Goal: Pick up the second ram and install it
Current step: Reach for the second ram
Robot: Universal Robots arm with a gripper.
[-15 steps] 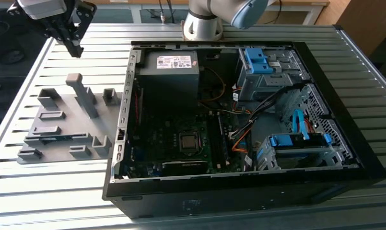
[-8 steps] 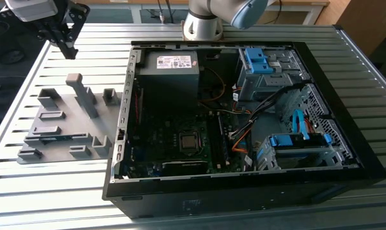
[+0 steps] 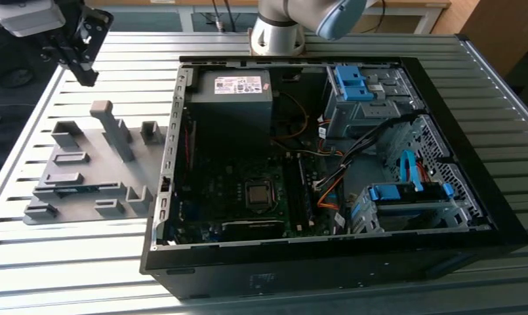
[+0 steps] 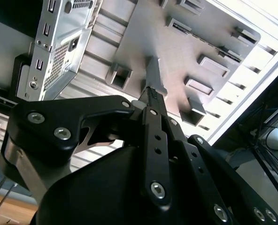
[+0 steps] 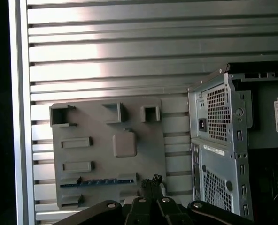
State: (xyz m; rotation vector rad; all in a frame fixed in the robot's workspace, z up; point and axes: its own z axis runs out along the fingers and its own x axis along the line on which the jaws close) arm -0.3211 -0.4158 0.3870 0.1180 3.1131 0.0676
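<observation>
The second ram (image 5: pixel 97 182) is a thin dark blue-green stick lying on edge in a slot of the grey holder plate (image 5: pixel 111 117). In the exterior view the ram (image 3: pixel 73 190) sits near the plate's front, at the exterior view's left of the computer case. My gripper (image 3: pixel 87 80) hangs well above the table past the plate's far end, apart from the ram. Its black fingers (image 5: pixel 150 183) are shut together with nothing between them. In the second wrist view the gripper (image 4: pixel 152 96) points down at the holder plate (image 4: pixel 143 33).
The open black computer case (image 3: pixel 473 216) lies on the slatted metal table (image 3: pixel 71 262), with its motherboard (image 3: pixel 237 190), power supply (image 3: pixel 233 98), cables and blue drive bays (image 3: pixel 404 197) exposed. Grey upright blocks (image 3: pixel 115 134) rise from the holder plate. The arm's base (image 3: pixel 277 36) stands behind the case.
</observation>
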